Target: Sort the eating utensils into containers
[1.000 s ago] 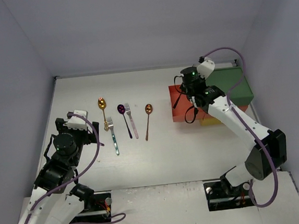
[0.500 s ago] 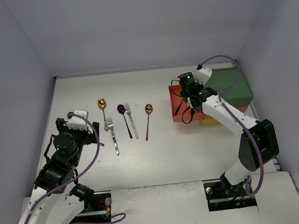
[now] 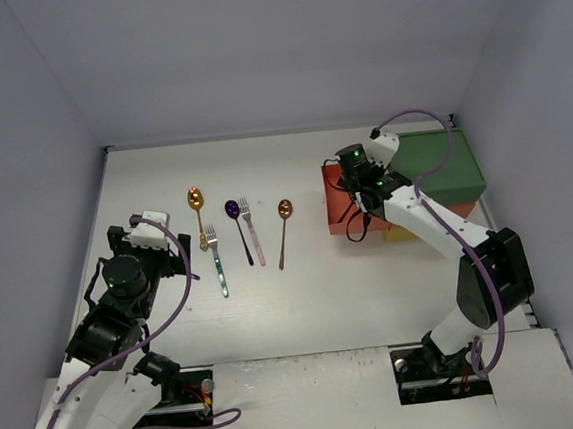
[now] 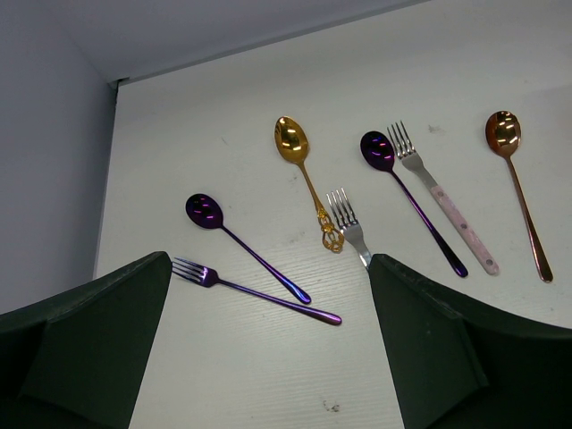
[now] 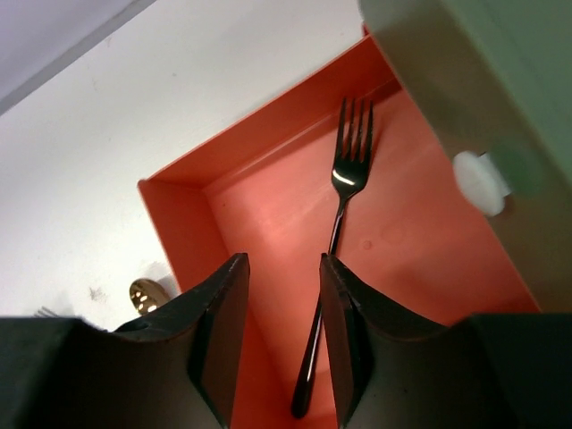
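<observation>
Since 1 second ago the right arm has come down over the containers, and the black fork (image 5: 337, 234) that hung from its fingers now lies on the floor of the red drawer (image 5: 179, 223), tines toward the green box (image 5: 483, 71). The right gripper (image 5: 283, 264) hovers above the fork handle with its jaws parted by a narrow gap and clamps nothing. The left arm has not moved.

A white table (image 3: 303, 293) fills the floor of a booth with plain pale grey walls (image 3: 253, 57) on 3 sides. The stacked boxes sit at the far right, with a yellow box (image 3: 401, 233) at the bottom showing below the red drawer.

From above, 5 utensils lie in a loose row at centre left: a gold spoon (image 3: 198, 207), a teal-handled fork (image 3: 215, 261), a purple spoon (image 3: 237, 224), a pink-handled fork (image 3: 252, 233) and a copper spoon (image 3: 284, 230). The left wrist camera adds 2 that the left arm hides from above: a second purple spoon (image 4: 246, 248) and a purple fork (image 4: 259, 292), crossing near their handle ends. The left gripper (image 4: 268, 259) hangs over them, spread wide and empty.

The right wrist view shows inside the drawer and a white knob (image 5: 481, 183) on the green box's front. A shiny bowl (image 5: 146, 295) past the drawer wall is probably the copper spoon.
</observation>
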{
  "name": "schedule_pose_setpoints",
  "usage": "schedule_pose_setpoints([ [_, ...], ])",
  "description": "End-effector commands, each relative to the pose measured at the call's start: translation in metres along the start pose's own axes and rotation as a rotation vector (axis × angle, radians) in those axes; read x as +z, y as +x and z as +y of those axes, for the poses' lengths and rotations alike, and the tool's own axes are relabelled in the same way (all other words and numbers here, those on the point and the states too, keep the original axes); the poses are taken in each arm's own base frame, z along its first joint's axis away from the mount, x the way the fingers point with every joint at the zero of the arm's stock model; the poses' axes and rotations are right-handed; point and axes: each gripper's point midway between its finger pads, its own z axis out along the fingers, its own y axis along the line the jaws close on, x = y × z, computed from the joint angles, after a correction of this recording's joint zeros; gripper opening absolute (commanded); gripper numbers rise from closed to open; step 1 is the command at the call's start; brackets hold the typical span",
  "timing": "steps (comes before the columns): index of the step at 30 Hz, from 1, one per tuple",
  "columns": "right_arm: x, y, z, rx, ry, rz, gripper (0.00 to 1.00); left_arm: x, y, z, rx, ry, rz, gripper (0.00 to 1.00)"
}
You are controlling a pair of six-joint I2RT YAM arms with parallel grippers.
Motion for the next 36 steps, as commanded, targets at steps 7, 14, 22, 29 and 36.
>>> schedule_pose_setpoints([
  [7,-0.083,-0.026,0.092,-0.291,-0.329,-0.102,0.47,0.002,-0.017,0.002,-0.032,-0.012,-0.047,0.91],
  [14,-0.093,0.052,0.151,-0.476,-0.553,0.080,0.48,-0.001,-0.017,0.009,-0.044,-0.049,-0.057,0.91],
  [22,-0.076,0.138,0.196,-0.613,-0.620,0.211,0.50,-0.001,-0.015,0.011,-0.039,-0.059,-0.052,0.91],
  [29,-0.047,0.191,0.205,-0.652,-0.581,0.276,0.50,-0.001,-0.015,0.010,-0.037,-0.056,-0.049,0.91],
  [36,-0.020,0.217,0.199,-0.686,-0.508,0.281,0.49,0.000,-0.014,0.009,-0.037,-0.051,-0.045,0.91],
])
